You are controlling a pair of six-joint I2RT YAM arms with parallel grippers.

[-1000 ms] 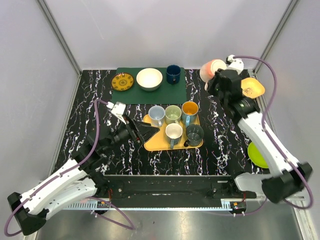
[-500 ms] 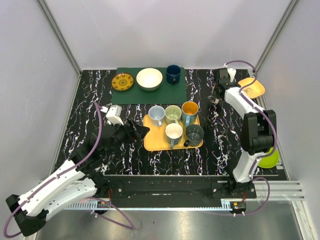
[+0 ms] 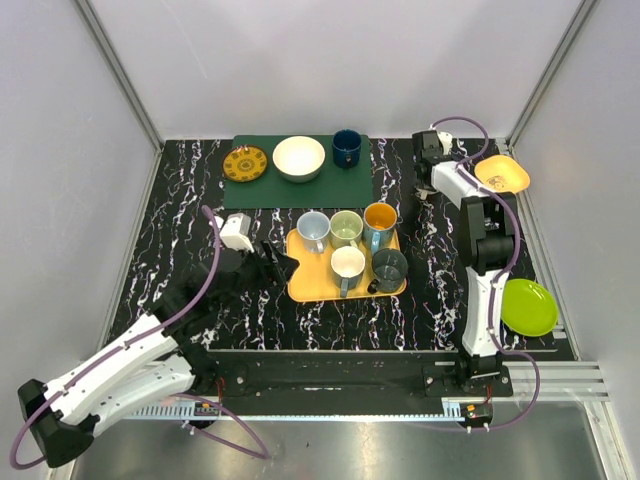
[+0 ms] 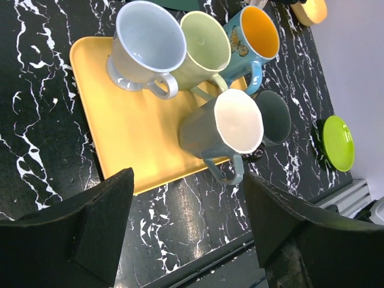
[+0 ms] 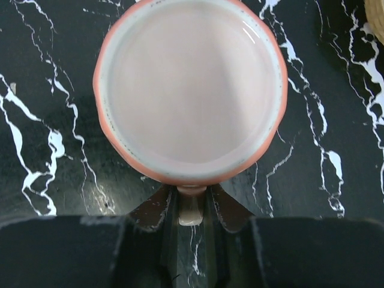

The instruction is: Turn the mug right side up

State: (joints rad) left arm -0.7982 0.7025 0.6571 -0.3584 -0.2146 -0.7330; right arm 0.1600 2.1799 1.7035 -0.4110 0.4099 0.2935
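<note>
Pinching the handle (image 5: 191,211) in near-closed jaws, right gripper (image 5: 191,207) had the pink mug (image 5: 189,90) mouth-up, seemingly down on the table (image 5: 336,120); release-and-retreat looked next; left gripper (image 4: 189,210) gaped empty.

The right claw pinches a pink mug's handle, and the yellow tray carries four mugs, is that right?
Not quite: the yellow tray carries five mugs, not four, as the top external view shows. The right gripper does pinch the handle of the pink mug.
</note>
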